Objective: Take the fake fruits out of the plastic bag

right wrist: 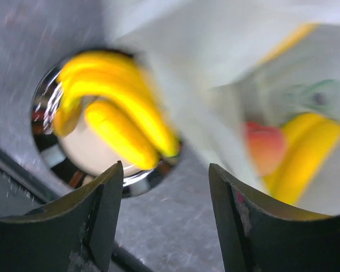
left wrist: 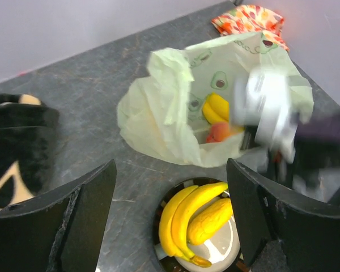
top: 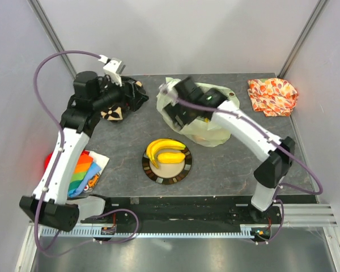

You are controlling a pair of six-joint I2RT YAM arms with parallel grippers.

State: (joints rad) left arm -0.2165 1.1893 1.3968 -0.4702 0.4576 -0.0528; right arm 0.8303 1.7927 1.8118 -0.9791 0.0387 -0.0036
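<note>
The plastic bag (top: pixel 209 136) lay at the back of the table, right of centre, and from the top camera I could not see into it, because the right arm (top: pixel 243 127) reached across its mouth. In front of it a round plate (top: pixel 185 170) held a banana bunch (top: pixel 163 147) with a yellow oval fruit (top: pixel 171 157) against it. An orange leaf-patterned cloth (top: pixel 273 96) sat in the far right corner, a black cloth (top: pixel 135 93) by the left arm's wrist, and a rainbow-striped cloth (top: pixel 82 173) at the left edge.

On the left wrist camera the left gripper (left wrist: pixel 170 190) hung above the table with its fingers spread wide and nothing between them. The bag gaped toward me: inside were a second banana bunch (left wrist: pixel 215 107) and a peach (left wrist: pixel 218 132). The right arm was a pale blur over the bag's right side, hiding whatever lay behind it. The plate ran off the bottom edge.

The right wrist camera was badly smeared. The right gripper (right wrist: pixel 164 175) had its fingers apart, pinching nothing, hanging over the bag. I made out the peach and yellow fruit in the bag at right, though not their outlines.
</note>
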